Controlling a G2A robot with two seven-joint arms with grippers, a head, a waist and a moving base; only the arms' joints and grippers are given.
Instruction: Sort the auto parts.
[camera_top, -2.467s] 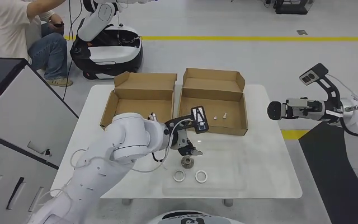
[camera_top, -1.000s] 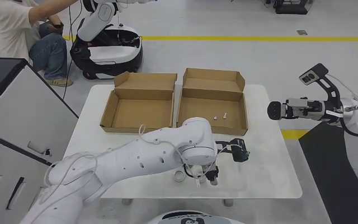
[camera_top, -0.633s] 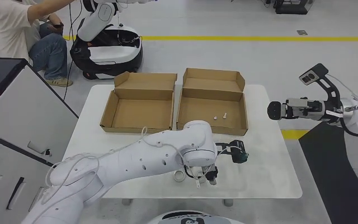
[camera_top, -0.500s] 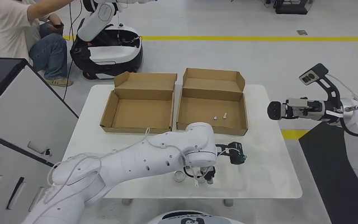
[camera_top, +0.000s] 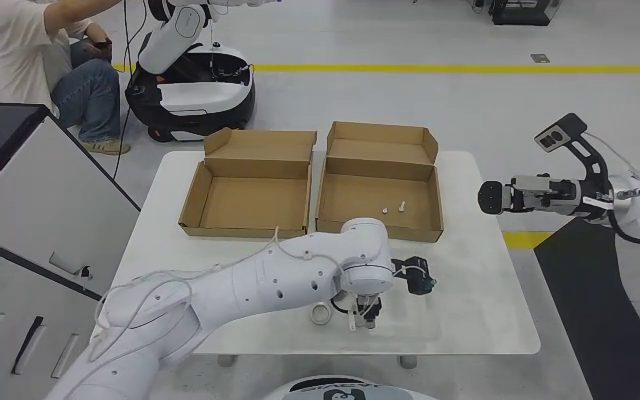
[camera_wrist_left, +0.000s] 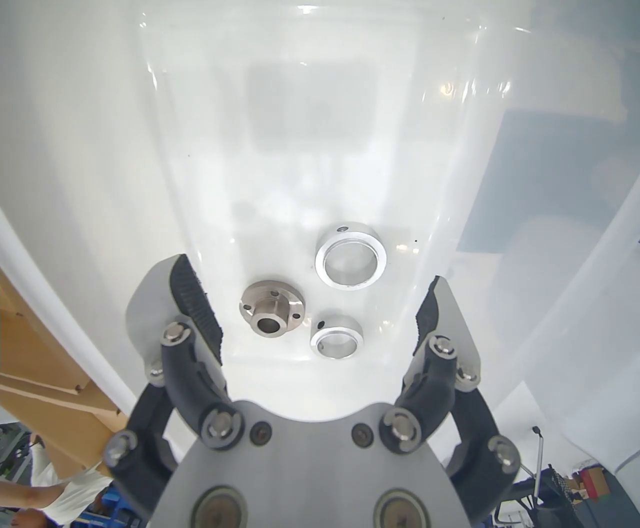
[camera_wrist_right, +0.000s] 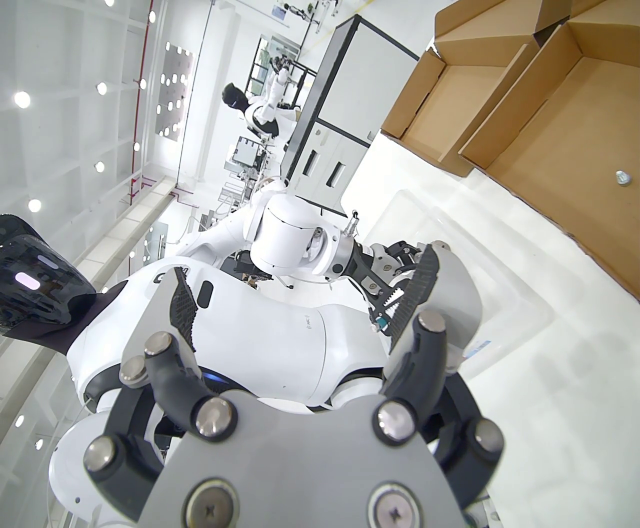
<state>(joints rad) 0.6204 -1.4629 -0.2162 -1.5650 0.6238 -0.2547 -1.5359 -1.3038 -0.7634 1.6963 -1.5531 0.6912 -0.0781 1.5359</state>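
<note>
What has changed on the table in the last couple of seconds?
The left gripper swung from before the right box toward the near edge of the table; its jaws stand open over a hub, a ring and a second ring, holding nothing. The right gripper, the left box and the bolts in the right box stayed put.

The larger metal ring (camera_wrist_left: 350, 256), the smaller metal ring (camera_wrist_left: 336, 337) and the flanged metal hub (camera_wrist_left: 271, 310) are shiny silver, the shallow plastic tray (camera_wrist_left: 472, 150) is clear, the table (camera_top: 480, 290) white, and the left gripper (camera_wrist_left: 310, 275) has black ribbed pads (camera_wrist_left: 192, 300).
</note>
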